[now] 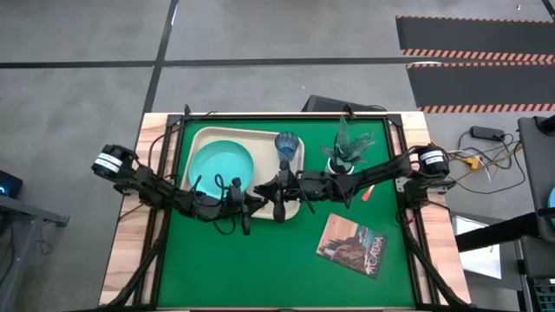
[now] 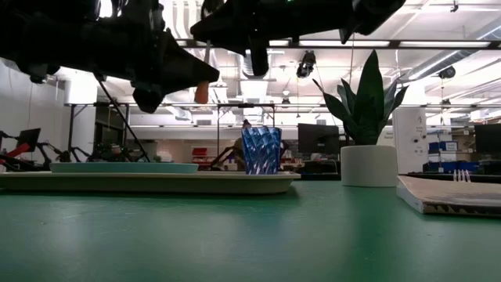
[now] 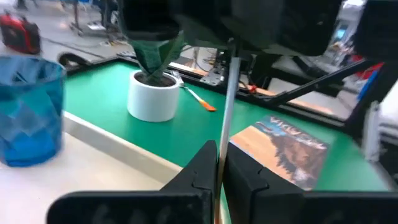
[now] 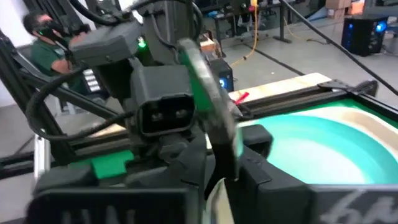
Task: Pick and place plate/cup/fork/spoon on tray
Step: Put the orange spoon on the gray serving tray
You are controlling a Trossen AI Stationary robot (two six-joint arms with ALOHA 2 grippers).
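Observation:
The spoon, with a silver stem (image 3: 227,93) and a red-orange handle (image 2: 202,92), hangs in the air over the tray's right rim, between my two grippers. My left gripper (image 1: 263,201) and right gripper (image 1: 283,191) meet tip to tip there, the left shut on it, the right opening. The teal plate (image 1: 220,167) lies flat on the beige tray (image 1: 201,135). The blue cup (image 1: 287,145) stands upright in the tray's far right corner. The fork (image 1: 367,192) lies flat on the green mat to the right of the pot, and also shows in the left wrist view (image 3: 198,99). My left gripper pinches the spoon's thin metal stem (image 3: 222,140) between its two fingers, coming level from the table's left. The stem runs on past the fingertips toward the right gripper. The spoon is lifted clear of the tray. My right gripper has the spoon's silver bowl end (image 4: 214,118) between its two fingers, coming level from the table's right. The bowl stands edge-on in the gap. The left gripper sits right behind it and hides the rest of the spoon.
A white pot with a green plant (image 1: 342,160) stands on the mat right of the tray, just behind the right arm. A picture-covered book (image 1: 351,245) lies near the front right. Green mat lies in front of the tray.

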